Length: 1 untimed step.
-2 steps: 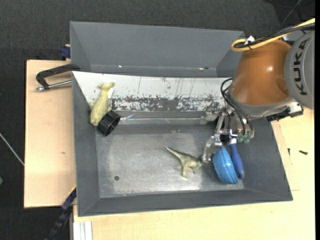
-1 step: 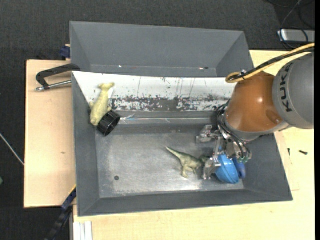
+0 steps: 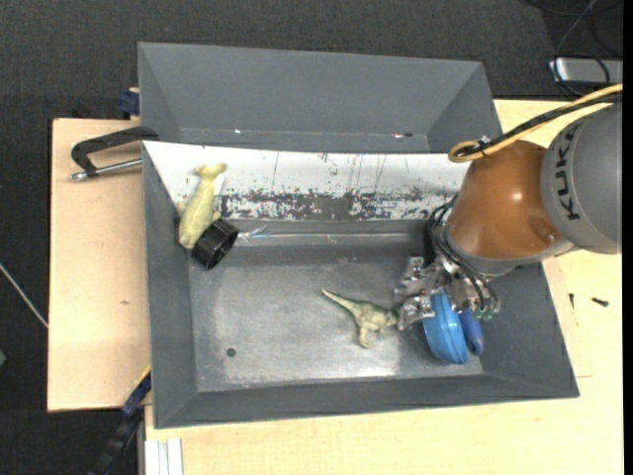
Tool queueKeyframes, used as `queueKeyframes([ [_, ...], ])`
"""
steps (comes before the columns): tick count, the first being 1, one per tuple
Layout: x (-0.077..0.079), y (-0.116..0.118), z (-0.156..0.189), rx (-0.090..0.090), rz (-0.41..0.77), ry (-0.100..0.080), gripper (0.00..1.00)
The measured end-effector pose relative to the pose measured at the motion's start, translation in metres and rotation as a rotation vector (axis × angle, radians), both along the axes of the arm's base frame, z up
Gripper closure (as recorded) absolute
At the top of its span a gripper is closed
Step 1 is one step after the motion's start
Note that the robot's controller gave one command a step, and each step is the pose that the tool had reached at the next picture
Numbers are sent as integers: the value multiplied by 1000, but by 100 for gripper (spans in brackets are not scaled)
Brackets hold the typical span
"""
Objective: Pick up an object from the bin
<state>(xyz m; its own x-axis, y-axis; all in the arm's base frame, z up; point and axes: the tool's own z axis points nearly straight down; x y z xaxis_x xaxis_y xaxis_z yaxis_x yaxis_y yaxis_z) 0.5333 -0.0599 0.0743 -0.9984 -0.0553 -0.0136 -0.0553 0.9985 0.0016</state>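
Orange-covered arm leans in from the right, its gripper low at the right end of the bin, open or closed I cannot tell, at the edge of a blue rounded disc beside a small tan dinosaur

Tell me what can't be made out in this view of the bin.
Camera view:
1. Blue oval thing: its top is hidden under the tool.
2. Small dinosaur toy: whether it touches the tool, too small to tell.
3. Black round thing at far left: too small to identify.
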Motion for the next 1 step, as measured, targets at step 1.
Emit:
queueKeyframes([
  [1, -17, -29, 158, -8, 289, 0, 100],
])
